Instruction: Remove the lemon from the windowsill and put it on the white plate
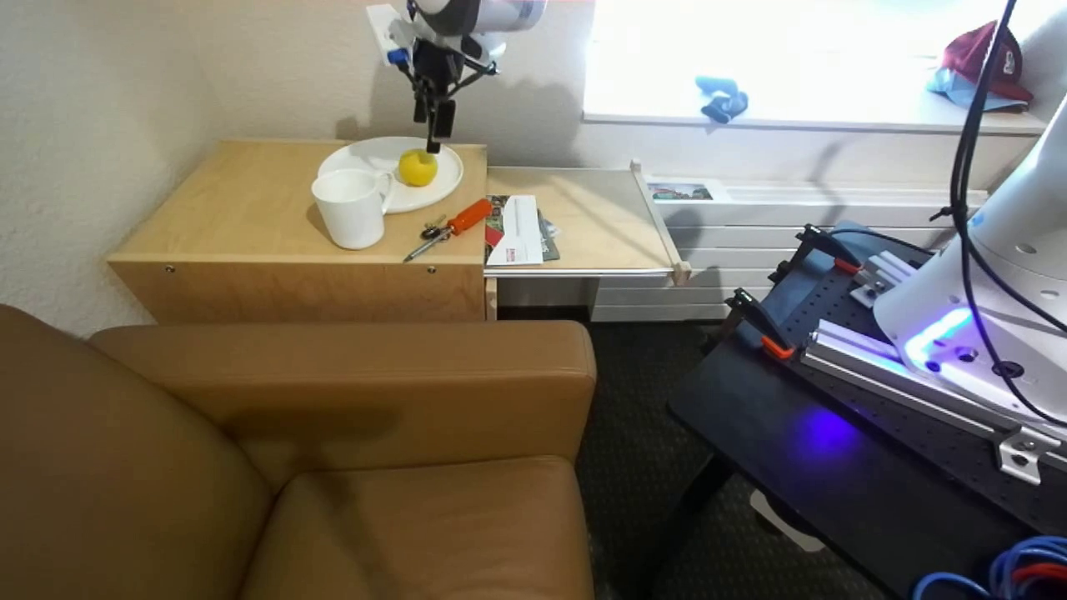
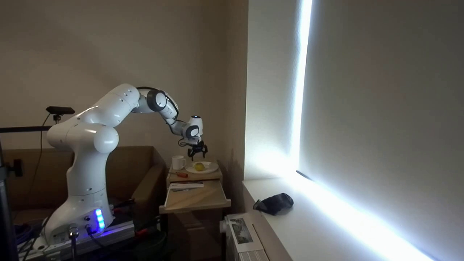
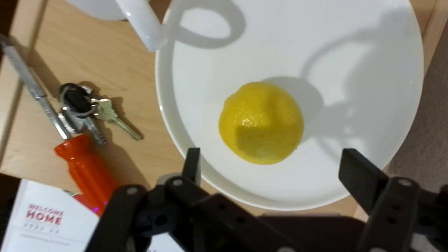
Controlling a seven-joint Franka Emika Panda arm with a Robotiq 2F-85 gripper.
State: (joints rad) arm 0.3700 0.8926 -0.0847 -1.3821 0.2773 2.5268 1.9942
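The yellow lemon [image 1: 418, 167] rests on the white plate [image 1: 363, 155], off its middle. It also shows on the plate in an exterior view [image 2: 199, 166] and in the wrist view [image 3: 261, 122]. My gripper [image 1: 438, 133] is open and empty, above the plate and the lemon. In an exterior view the gripper [image 2: 198, 157] hangs above the lemon with a gap. In the wrist view the fingers [image 3: 271, 154] are spread wide, with the lemon ahead of the gap between them, not touched. The windowsill [image 1: 834, 104] is washed out by light and shows no lemon.
A white mug [image 1: 350, 210] stands beside the plate, its handle at the rim. An orange screwdriver [image 1: 469, 217] and keys [image 3: 78, 105] lie near. An open drawer [image 1: 596, 217] holds papers. A blue cloth [image 1: 723, 100] and dark red cap [image 1: 984, 62] are on the sill.
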